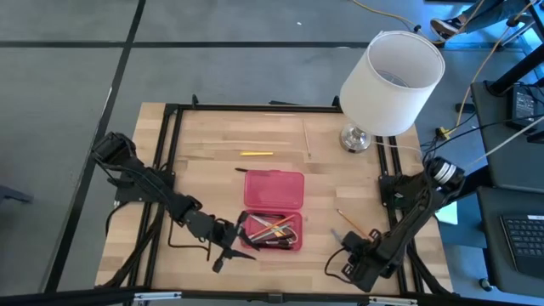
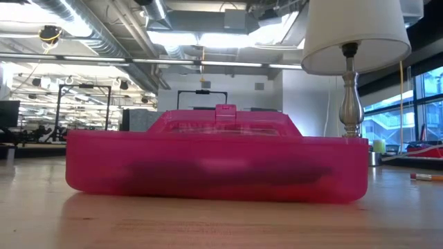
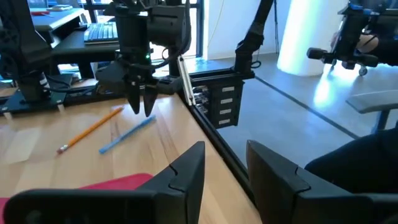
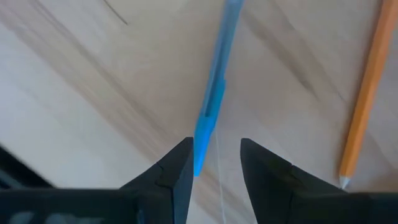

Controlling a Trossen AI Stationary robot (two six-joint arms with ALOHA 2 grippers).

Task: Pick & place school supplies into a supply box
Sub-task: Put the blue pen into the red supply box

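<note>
R wrist: blue pen (image 4: 214,93) btwn right claw (image 4: 214,165) tips

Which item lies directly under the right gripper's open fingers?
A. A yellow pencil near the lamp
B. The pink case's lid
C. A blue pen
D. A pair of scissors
C: in the right wrist view the blue pen runs straight up from the gap of the right gripper, whose jaws stand apart above it; the orange pencil lies off to one side.
</note>
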